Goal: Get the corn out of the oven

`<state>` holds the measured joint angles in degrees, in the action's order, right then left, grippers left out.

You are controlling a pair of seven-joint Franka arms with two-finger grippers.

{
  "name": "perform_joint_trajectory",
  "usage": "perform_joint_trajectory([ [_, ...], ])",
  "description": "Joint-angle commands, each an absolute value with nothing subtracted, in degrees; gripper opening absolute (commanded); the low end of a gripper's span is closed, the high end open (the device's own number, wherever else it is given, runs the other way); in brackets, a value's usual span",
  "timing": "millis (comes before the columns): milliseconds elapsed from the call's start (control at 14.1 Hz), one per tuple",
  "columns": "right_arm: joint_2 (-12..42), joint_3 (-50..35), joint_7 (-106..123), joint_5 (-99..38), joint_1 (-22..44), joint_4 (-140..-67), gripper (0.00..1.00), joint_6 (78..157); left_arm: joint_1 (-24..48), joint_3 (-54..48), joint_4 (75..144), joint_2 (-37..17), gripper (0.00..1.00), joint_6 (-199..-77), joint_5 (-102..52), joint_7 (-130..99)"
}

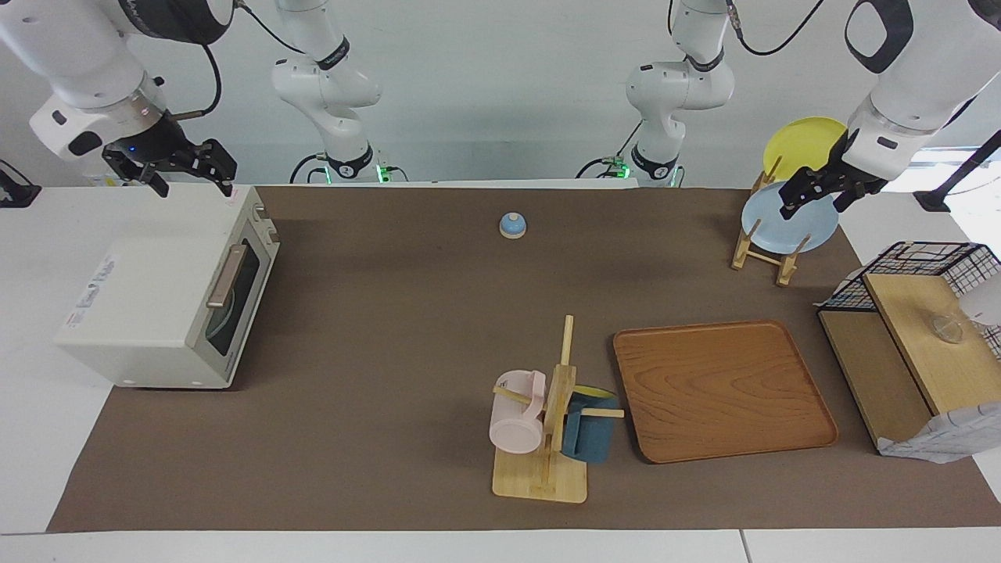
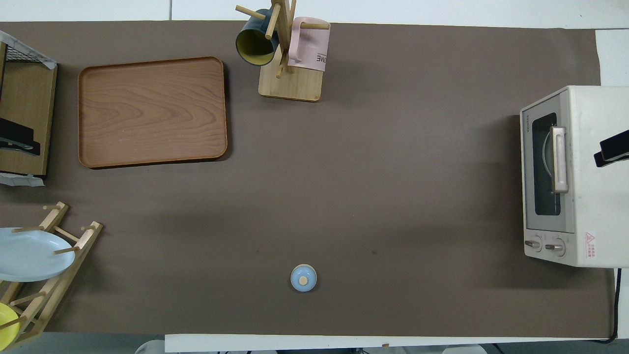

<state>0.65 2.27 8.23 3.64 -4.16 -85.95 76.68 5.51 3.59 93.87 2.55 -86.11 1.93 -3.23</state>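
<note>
My black right gripper [image 1: 191, 168] hangs over the cream-white oven [image 1: 148, 293] with its dark glass door; my black left gripper [image 1: 813, 191] is over the wooden shelf of the wire rack. The tray [image 1: 719, 391] shows brown woodgrain, the mugs pink [image 1: 516, 418] and dark blue [image 1: 590, 438], the mat [image 1: 375, 352] plain brown.

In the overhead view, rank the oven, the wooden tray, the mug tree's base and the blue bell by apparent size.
1. Oven, partly cut off at the edge
2. Wooden tray
3. Mug tree's base
4. Blue bell
</note>
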Motion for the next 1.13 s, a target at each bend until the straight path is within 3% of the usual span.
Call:
perform_joint_trajectory([
  [0,-0.26,2.02,7.65,2.55,-4.48,-87.01,1.00,76.82,5.36,3.43,94.22,3.25,1.00,-86.40,2.90,-2.99],
  [496,-0.35,1.85,9.23,2.46,-4.48,-87.19,0.99,79.53,5.36,3.43,94.22,3.25,1.00,-86.40,2.90,-2.90],
  [567,-0.44,1.85,9.32,2.63,-4.31,-87.97,0.78,83.20,5.36,3.43,94.22,3.25,1.00,-86.40,2.90,-2.99],
  [638,-0.44,1.85,9.40,2.72,-4.39,-88.67,0.49,84.80,5.36,3.43,94.22,3.25,1.00,-86.40,2.90,-2.99],
  [709,-0.44,1.85,9.58,2.81,-4.39,-90.25,0.28,85.42,5.36,3.43,94.22,3.25,1.00,-86.40,2.90,-2.90],
  [850,-0.88,1.76,10.63,3.60,-4.22,-95.60,0.00,91.98,5.36,3.43,94.22,3.25,1.00,-86.40,2.90,-2.99],
  [1063,0.70,1.76,11.07,4.57,-4.31,-101.41,0.00,100.00,5.36,3.43,94.22,3.25,1.00,-86.40,2.90,-2.90],
])
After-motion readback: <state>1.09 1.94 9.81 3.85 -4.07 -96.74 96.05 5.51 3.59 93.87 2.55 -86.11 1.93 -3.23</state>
